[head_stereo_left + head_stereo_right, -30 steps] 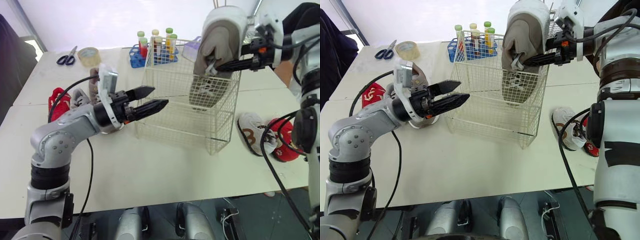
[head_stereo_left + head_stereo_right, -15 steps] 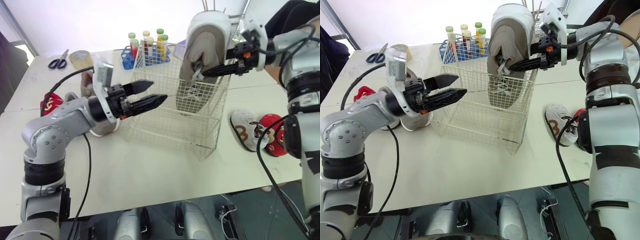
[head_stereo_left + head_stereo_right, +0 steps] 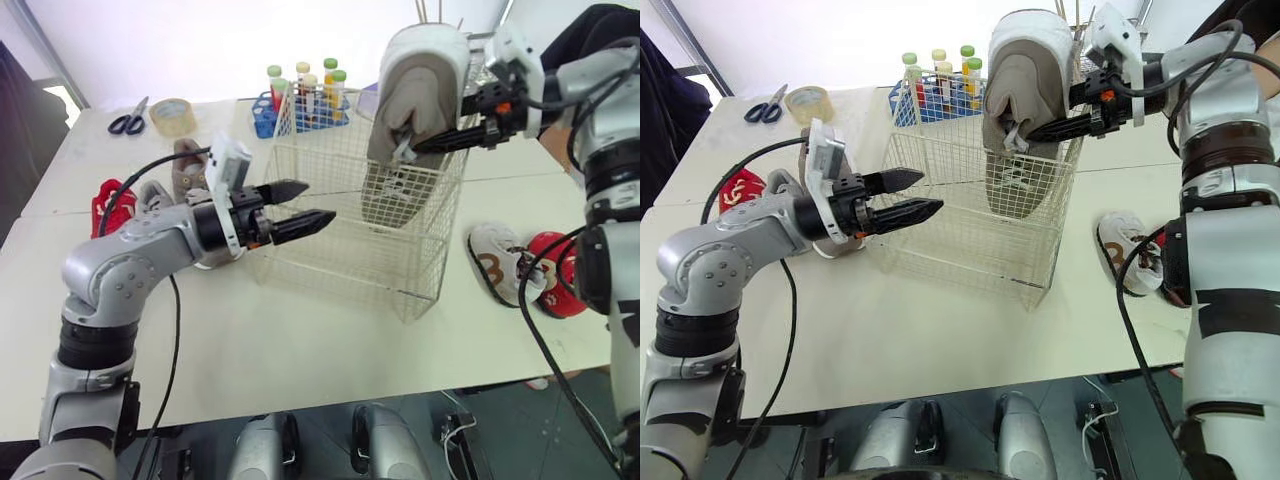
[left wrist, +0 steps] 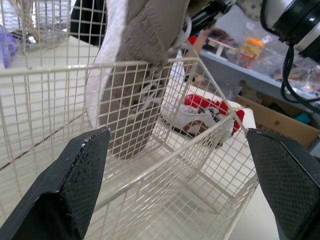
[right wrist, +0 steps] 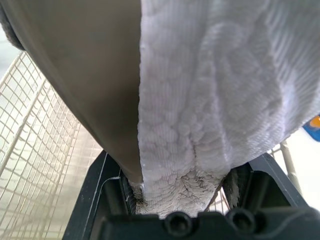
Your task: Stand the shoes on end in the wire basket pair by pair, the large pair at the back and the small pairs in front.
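A cream wire basket (image 3: 335,268) stands mid-table. My right gripper (image 3: 432,140) is shut on a large grey shoe (image 3: 418,100), gripped at its opening. The shoe hangs upright with its lower end inside the basket's back right part; its white textured sole edge shows in the right wrist view. My left gripper (image 3: 312,203) is open and empty at the basket's left front side, looking through the mesh (image 4: 165,165) at the shoe (image 4: 135,75). On the left lie the other grey shoe (image 3: 188,162), a red small shoe (image 3: 113,203) and a pale one (image 3: 155,194). A white small shoe (image 3: 497,262) and a red one (image 3: 556,288) lie to the right.
A blue rack of test tubes (image 3: 305,92) stands just behind the basket. Scissors (image 3: 130,120) and a tape roll (image 3: 175,112) lie at the far left. A second wire container (image 3: 478,62) stands behind the held shoe. The table's front edge runs below the basket.
The whole view has shifted and tilted. Relative to the basket, the held shoe and both grippers stay in much the same places.
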Available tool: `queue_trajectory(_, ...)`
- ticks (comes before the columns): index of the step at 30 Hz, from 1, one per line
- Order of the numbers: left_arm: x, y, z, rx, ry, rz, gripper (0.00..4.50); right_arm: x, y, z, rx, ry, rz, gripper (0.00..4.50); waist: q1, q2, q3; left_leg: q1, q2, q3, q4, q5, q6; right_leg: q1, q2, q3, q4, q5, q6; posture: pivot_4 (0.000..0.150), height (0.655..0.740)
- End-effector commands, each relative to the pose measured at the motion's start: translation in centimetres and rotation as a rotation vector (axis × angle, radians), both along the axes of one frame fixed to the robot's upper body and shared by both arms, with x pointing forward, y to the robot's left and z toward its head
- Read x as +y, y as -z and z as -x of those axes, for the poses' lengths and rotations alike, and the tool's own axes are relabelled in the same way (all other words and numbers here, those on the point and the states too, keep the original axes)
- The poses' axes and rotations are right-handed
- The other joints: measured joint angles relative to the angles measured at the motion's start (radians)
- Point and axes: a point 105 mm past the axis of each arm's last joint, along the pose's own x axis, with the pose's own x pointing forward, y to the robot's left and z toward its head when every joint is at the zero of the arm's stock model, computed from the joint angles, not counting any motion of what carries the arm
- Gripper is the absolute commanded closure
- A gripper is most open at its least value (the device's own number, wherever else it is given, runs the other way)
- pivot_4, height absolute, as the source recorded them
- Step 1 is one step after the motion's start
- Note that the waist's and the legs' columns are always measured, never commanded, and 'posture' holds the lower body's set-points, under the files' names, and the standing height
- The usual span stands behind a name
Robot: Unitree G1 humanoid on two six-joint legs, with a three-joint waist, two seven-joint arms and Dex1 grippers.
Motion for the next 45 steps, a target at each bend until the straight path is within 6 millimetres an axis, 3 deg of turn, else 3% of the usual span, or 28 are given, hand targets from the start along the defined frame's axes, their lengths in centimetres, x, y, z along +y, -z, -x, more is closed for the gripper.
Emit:
queue_trajectory(1, -0.4, -0.6, 0.0, -0.042, 0.019, 0.008, 0.07, -1.4, -1.0, 0.5, -0.031, 0.043, 0.056, 2.72, 0.008, 0.000, 0.000, 0.000, 0.000, 0.000, 0.000, 0.000, 0.000, 0.000, 0.000, 0.000, 0.000, 0.000, 0.000, 0.150, 0.7400)
queue_trajectory(6, -0.7, -0.6, -0.1, -0.045, 0.036, 0.013, 0.00, -2.1, -1.4, 1.0, -0.037, 0.061, 0.057, 0.22, 0.012, 0.000, 0.000, 0.000, 0.000, 0.000, 0.000, 0.000, 0.000, 0.000, 0.000, 0.000, 0.000, 0.000, 0.000, 0.150, 0.7400)
queue_trajectory(7, -0.7, -0.6, -0.1, -0.046, 0.039, 0.015, 0.00, -2.3, -1.3, 1.0, -0.042, 0.065, 0.064, 0.05, 0.012, 0.000, 0.000, 0.000, 0.000, 0.000, 0.000, 0.000, 0.000, 0.000, 0.000, 0.000, 0.000, 0.000, 0.000, 0.150, 0.7400)
queue_trajectory(10, -0.9, -0.8, -0.2, -0.054, 0.046, 0.020, 0.00, -2.8, -1.8, 1.4, -0.073, 0.069, 0.073, 0.05, 0.013, 0.000, 0.000, 0.000, 0.000, 0.000, 0.000, 0.000, 0.000, 0.000, 0.000, 0.000, 0.000, 0.000, 0.000, 0.150, 0.7400)
queue_trajectory(18, 0.1, -3.2, 0.3, -0.101, 0.041, 0.088, 0.00, -5.3, -5.6, 3.5, -0.218, 0.140, 0.066, 0.05, 0.012, 0.000, 0.000, -0.002, 0.000, 0.000, 0.000, 0.000, 0.000, -0.002, 0.000, -0.001, 0.000, 0.000, 0.000, 0.150, 0.7400)
queue_trajectory(23, 2.8, -5.3, 0.0, -0.166, -0.067, 0.111, 0.00, -7.7, -7.9, 4.8, -0.323, 0.261, -0.013, 0.05, 0.010, 0.000, 0.001, -0.002, 0.000, -0.001, 0.000, 0.000, 0.000, -0.003, 0.000, 0.000, 0.000, 0.000, 0.000, 0.150, 0.7400)
queue_trajectory(26, 5.8, -6.0, -1.1, -0.192, -0.207, 0.079, 0.00, -9.0, -6.5, 5.4, -0.329, 0.352, -0.050, 0.05, 0.010, -0.001, 0.000, -0.002, 0.001, -0.001, 0.000, 0.000, 0.000, -0.002, 0.000, -0.001, 0.000, 0.000, 0.000, 0.150, 0.7400)
queue_trajectory(29, 8.3, -6.1, -2.6, -0.202, -0.345, 0.053, 0.00, -9.2, -4.1, 5.7, -0.308, 0.424, -0.100, 1.40, 0.013, 0.000, 0.000, -0.002, 0.000, -0.001, 0.000, 0.000, 0.000, -0.002, -0.001, -0.001, 0.000, 0.000, 0.000, 0.150, 0.7400)
queue_trajectory(30, 9.2, -6.0, -3.3, -0.207, -0.393, 0.043, 0.26, -9.1, -3.1, 5.6, -0.307, 0.455, -0.127, 1.91, 0.015, 0.000, 0.000, -0.002, 0.000, 0.000, 0.001, 0.000, 0.000, -0.002, -0.001, -0.001, 0.001, 0.000, 0.000, 0.150, 0.7400)
queue_trajectory(32, 10.7, -5.7, -4.4, -0.211, -0.468, 0.025, 0.93, -8.7, -1.4, 5.6, -0.310, 0.511, -0.164, 2.99, 0.016, 0.000, 0.000, -0.002, 0.000, 0.000, 0.001, 0.000, 0.000, -0.002, -0.001, -0.001, 0.002, 0.000, 0.000, 0.150, 0.7400)
queue_trajectory(35, 11.7, -4.6, -5.6, -0.215, -0.524, -0.035, 2.41, -7.7, 0.6, 5.4, -0.298, 0.574, -0.231, 4.47, 0.015, 0.000, 0.000, -0.002, 0.000, 0.000, 0.001, 0.000, 0.000, -0.003, 0.000, -0.001, 0.002, 0.000, 0.000, 0.150, 0.7400)
queue_trajectory(38, 11.0, -2.7, -6.3, -0.184, -0.502, -0.098, 3.93, -6.6, 2.4, 5.2, -0.281, 0.609, -0.267, 4.50, 0.016, 0.000, 0.000, -0.003, 0.000, 0.000, 0.001, 0.000, 0.000, -0.003, 0.000, -0.001, 0.001, 0.000, 0.000, 0.150, 0.7400)
queue_trajectory(45, 7.3, 0.4, -5.6, -0.097, -0.320, -0.148, 3.93, -4.4, 3.1, 4.7, -0.240, 0.577, -0.397, 4.50, 0.014, -0.001, 0.000, -0.004, 0.000, -0.001, 0.001, 0.000, 0.000, -0.003, 0.000, -0.001, 0.001, 0.000, 0.000, 0.150, 0.7400)
